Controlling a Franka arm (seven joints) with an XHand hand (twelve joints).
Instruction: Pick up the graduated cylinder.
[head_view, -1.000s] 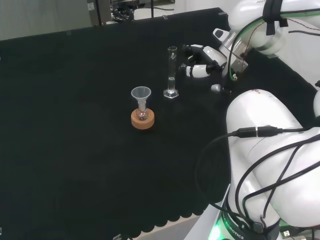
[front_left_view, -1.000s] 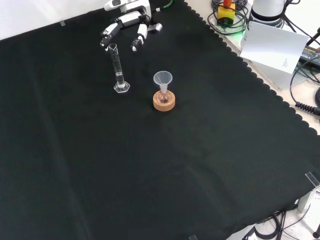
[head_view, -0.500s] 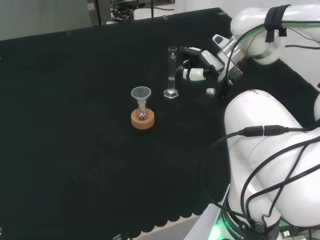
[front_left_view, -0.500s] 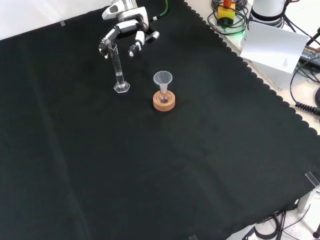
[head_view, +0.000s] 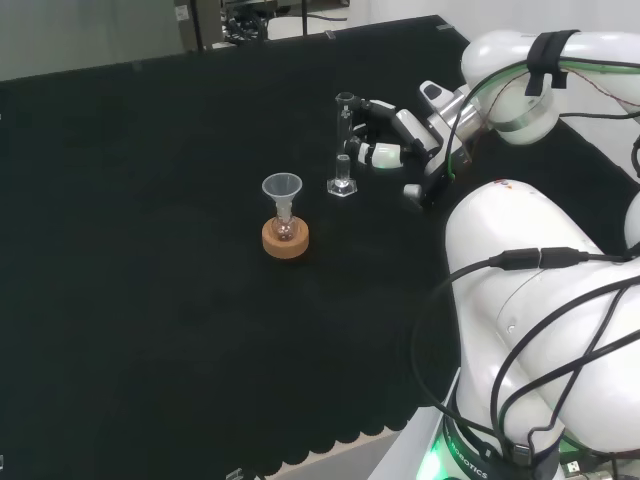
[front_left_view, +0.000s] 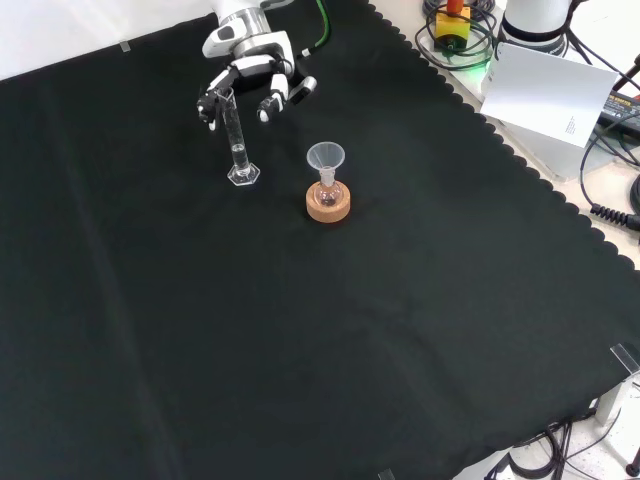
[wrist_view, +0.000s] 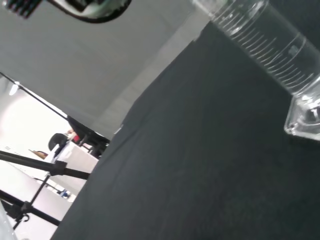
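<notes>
The graduated cylinder (head_view: 343, 140) is a tall, clear tube on a hexagonal foot, upright on the black cloth. It stands right of the funnel in the head view and left of it in the front view (front_left_view: 237, 138). The hand (head_view: 388, 134) reaches it from the right in the head view, fingers spread and relaxed. One finger lies by the cylinder's rim and another by its lower half. In the front view the hand (front_left_view: 250, 72) hangs over the cylinder's top, with fingertips on either side. I see no closed grip. The wrist view shows the cylinder (wrist_view: 267, 52) close by.
A clear funnel (head_view: 282, 189) sits in a small flask on a cork ring (head_view: 285, 238), a short way from the cylinder's foot. The cloth's scalloped edge (front_left_view: 520, 165) runs down the front view's right side, with a white sheet (front_left_view: 545, 88) and cables beyond it.
The hand has moved left in the head view and lower in the front view. Its fingers, which were short of the cylinder, are now beside it. The cylinder and funnel have not moved.
</notes>
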